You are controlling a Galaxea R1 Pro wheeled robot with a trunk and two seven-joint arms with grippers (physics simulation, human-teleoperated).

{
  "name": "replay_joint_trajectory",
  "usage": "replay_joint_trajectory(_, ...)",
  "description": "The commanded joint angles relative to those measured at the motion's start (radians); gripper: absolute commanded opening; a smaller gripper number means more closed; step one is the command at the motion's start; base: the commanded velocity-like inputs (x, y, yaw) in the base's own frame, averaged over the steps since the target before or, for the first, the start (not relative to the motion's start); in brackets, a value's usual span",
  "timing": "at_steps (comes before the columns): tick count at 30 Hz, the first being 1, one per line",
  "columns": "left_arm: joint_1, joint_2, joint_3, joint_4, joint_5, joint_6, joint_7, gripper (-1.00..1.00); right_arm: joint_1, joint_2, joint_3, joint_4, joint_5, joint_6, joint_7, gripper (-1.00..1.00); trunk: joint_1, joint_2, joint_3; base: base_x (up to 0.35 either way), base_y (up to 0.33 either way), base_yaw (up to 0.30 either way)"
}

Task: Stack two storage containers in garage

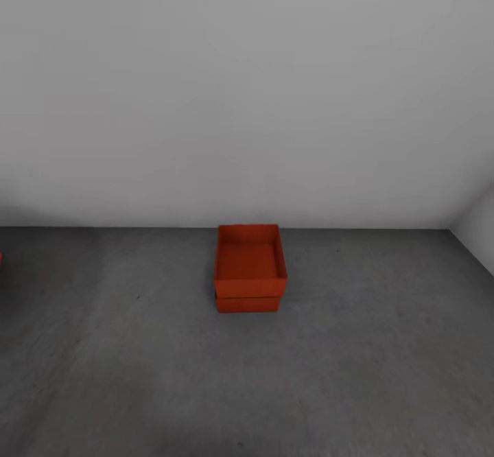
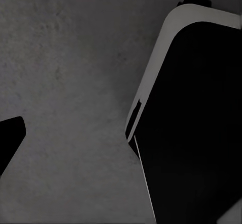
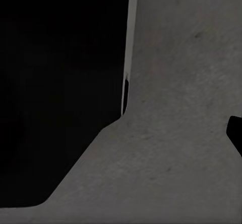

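Note:
In the head view, the two storage containers stand stacked on the dark grey concrete floor (image 1: 137,375) of the garage, close to the white back wall. The upper container (image 1: 249,285) is red-orange, open-topped and empty. Under it only the front strip of the lower container (image 1: 248,304) shows. The stack stands free, a good way ahead of me. In the left wrist view a black fingertip (image 2: 11,141) hangs above bare floor, and in the right wrist view a fingertip (image 3: 235,133) does the same. Both grippers are open and hold nothing.
A plain white wall (image 1: 247,86) runs behind the stack and meets a side wall (image 1: 480,230) at the far right. A sliver of something red (image 1: 1,259) shows at the left edge. My own dark base (image 2: 191,133) shows in both wrist views.

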Motion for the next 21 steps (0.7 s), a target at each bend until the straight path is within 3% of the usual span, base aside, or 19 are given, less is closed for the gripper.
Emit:
replay_joint_trajectory(1, 0.0, 0.0, -0.009, -0.006, 0.008, -0.002, 0.003, 1.0, 0.0, 0.0, 0.005, 0.003, 0.0, -0.007, 0.005, 1.0, 0.0, -0.001, 0.001, 0.0, 0.0, 0.0)
replay_joint_trajectory(21, 0.0, -0.001, -0.007, -0.009, 0.006, -0.002, 0.003, 1.0, 0.002, 0.0, 0.005, 0.003, 0.001, -0.009, 0.007, 1.0, 0.0, -0.001, 0.032, 0.0, 0.0, 0.0)
